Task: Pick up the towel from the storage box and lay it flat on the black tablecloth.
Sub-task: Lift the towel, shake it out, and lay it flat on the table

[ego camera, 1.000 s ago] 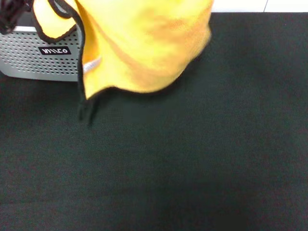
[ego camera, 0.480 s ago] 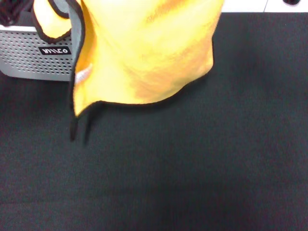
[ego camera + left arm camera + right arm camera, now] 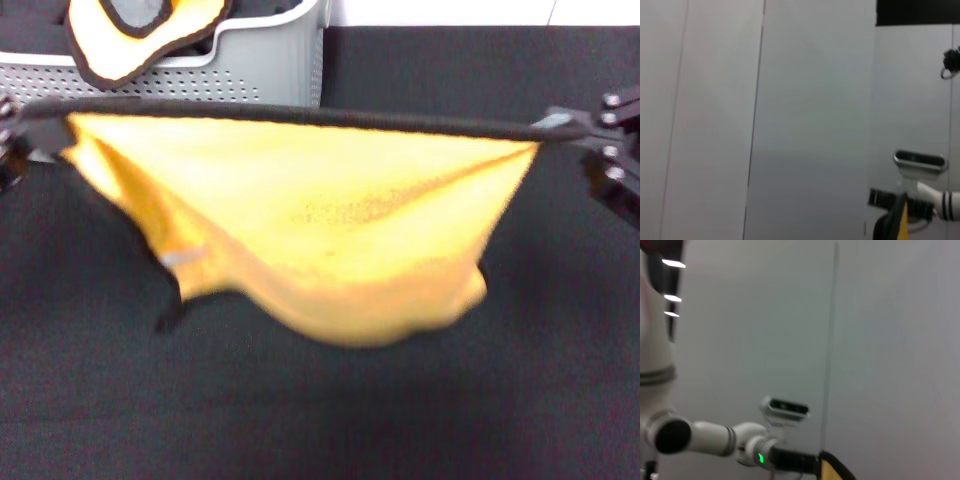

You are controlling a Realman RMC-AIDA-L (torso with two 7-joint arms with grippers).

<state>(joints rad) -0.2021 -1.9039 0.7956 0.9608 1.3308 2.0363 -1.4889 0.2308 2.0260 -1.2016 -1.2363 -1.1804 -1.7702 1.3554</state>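
Left gripper (image 3: pixel 12 135) and right gripper (image 3: pixel 600 135) pinch fleecy towel (image 3: pixel 330 240) — taut, sagging

A second orange cloth with black edging and a grey face (image 3: pixel 140 30) lies crumpled.

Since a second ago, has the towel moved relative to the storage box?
Yes. The towel then hung bunched at the top, covering the storage box's right part. Now it is spread wide between the left hand and right hand, lower, in front of the box.
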